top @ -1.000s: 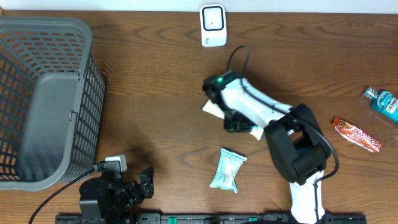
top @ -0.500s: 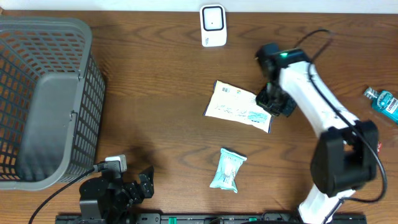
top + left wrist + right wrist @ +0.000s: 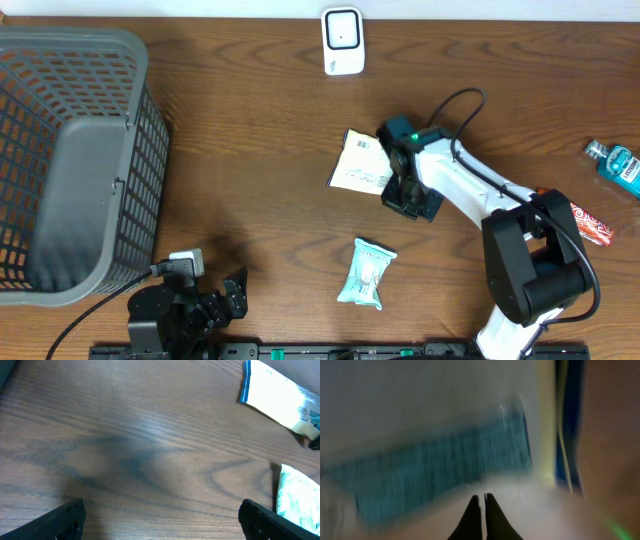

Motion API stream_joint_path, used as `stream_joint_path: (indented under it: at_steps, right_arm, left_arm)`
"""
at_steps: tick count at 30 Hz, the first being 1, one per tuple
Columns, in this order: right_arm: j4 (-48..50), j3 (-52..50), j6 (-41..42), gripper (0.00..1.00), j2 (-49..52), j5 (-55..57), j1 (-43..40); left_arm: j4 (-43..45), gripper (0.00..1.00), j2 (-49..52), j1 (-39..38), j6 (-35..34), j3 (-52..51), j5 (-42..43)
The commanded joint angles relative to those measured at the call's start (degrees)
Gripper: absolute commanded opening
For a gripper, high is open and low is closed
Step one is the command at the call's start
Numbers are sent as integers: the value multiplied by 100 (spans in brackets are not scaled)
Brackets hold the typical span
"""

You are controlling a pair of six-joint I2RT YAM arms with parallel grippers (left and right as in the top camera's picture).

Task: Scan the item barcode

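The packet (image 3: 360, 167) looks light and floppy; pinch an edge. Right jaws are pressed together, maybe touching it. Left jaws spread wide.

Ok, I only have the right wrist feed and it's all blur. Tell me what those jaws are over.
Observer: The right end of a flat white packet lying mid-table, as seen from overhead.
Operator: Give me the scanner's position.
Observer: The scanner stands at the far edge of the table, beyond the packet and apart from it.
Operator: List whatever else lies close.
Observer: A small pouch lies nearer the robot than the packet, not touching it.
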Motion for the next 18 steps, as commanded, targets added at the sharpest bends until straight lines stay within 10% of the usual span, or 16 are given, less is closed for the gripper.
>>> stream_joint_path:
  at_steps: [1,13,18]
  right_arm:
    - [437,-197,131,1,-15,754,-199]
    - [1462,219,-599,7,-17,-70,-1698]
    - [1169,483,-1150,51,-87,-2588,-2024]
  left_arm:
    - [-61,98,-7,4,-52,-22,72]
    - [-61,98,-7,4,-55,-22,70]
    - [-61,98,-7,4,-55,-22,72]
